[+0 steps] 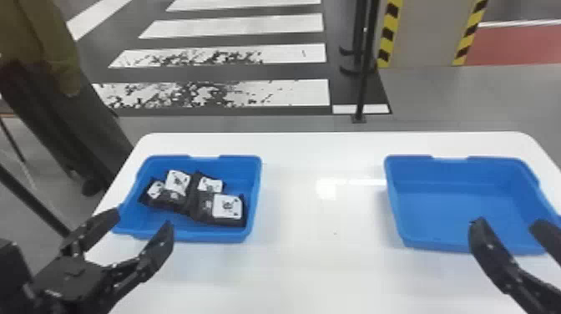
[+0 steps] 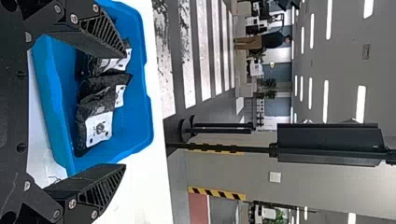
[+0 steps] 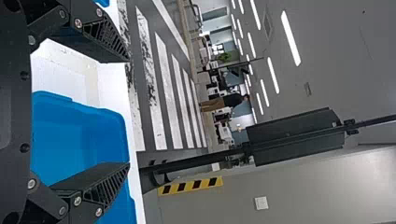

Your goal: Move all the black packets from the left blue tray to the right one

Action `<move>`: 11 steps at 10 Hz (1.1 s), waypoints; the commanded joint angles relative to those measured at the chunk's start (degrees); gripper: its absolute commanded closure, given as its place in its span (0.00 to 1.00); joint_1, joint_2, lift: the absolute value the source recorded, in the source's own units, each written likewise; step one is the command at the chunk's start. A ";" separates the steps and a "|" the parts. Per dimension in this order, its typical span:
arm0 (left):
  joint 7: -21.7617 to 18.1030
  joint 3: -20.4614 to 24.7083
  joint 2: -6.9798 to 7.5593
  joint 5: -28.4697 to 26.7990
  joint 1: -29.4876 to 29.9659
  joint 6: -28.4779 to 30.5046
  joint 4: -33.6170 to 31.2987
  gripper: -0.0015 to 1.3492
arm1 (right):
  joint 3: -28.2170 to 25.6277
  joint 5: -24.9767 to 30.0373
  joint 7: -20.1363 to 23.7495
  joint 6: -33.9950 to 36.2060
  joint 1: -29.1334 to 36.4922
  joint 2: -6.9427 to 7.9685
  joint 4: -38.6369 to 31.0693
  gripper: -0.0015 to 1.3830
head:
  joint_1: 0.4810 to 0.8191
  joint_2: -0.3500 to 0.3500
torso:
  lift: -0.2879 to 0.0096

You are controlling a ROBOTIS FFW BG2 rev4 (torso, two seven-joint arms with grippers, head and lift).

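Blue tray (image 1: 208, 236) of packets (image 1: 188, 204), right tray (image 1: 438, 213), left tool (image 1: 141, 219) agape, empty, right tool (image 1: 507, 224) likewise

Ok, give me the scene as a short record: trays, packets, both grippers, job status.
left tray: blue, on the white table, holding the packets
packets: black, bunched together, some overlapping; four white labels visible
right tray: blue, no packets visible inside
left gripper: open, nothing between its fingers, at the left tray's near side in the head view
right gripper: open, holding nothing, at the right tray's near side in the head view
status: visible packets still to be transferred
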 commanded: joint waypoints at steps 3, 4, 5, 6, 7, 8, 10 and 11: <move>0.00 0.11 -0.24 0.12 0.00 0.45 0.00 0.16 | 0.11 -0.74 0.00 0.00 0.00 0.00 0.42 0.18 | 0.63 0.66 | 0.50; 0.00 0.11 -0.24 0.12 0.00 0.73 0.00 0.16 | 0.11 -0.74 0.00 0.00 0.00 0.00 0.42 0.18 | 0.63 0.66 | 0.50; 0.00 0.11 -0.24 0.00 -0.14 0.73 0.14 0.16 | 0.11 -0.74 0.00 0.00 0.00 0.00 0.42 0.18 | 0.63 0.66 | 0.50; 0.00 0.00 -0.24 0.12 -0.14 0.87 0.14 0.16 | 0.11 -0.86 0.00 0.00 0.00 0.00 0.42 0.18 | 0.63 0.67 | 0.50; 0.00 0.23 -0.24 -0.11 -0.56 1.29 0.28 0.16 | 0.11 -0.97 0.00 0.00 0.00 0.00 0.56 0.18 | 0.63 0.67 | 0.50; 0.00 0.91 -0.24 -0.91 -1.41 2.14 0.42 0.16 | 0.11 -1.08 0.09 0.00 0.00 0.00 0.70 0.18 | 0.63 0.67 | 0.50; -0.27 1.37 0.18 -2.17 -4.78 4.53 3.38 0.16 | 0.11 -1.54 0.18 0.00 -0.14 0.00 0.99 0.18 | 0.63 0.69 | 0.50; -0.27 0.91 0.88 -3.66 -7.73 6.49 5.21 0.16 | 0.11 -1.54 0.27 0.00 -0.14 0.00 1.13 0.18 | 0.63 0.70 | 0.50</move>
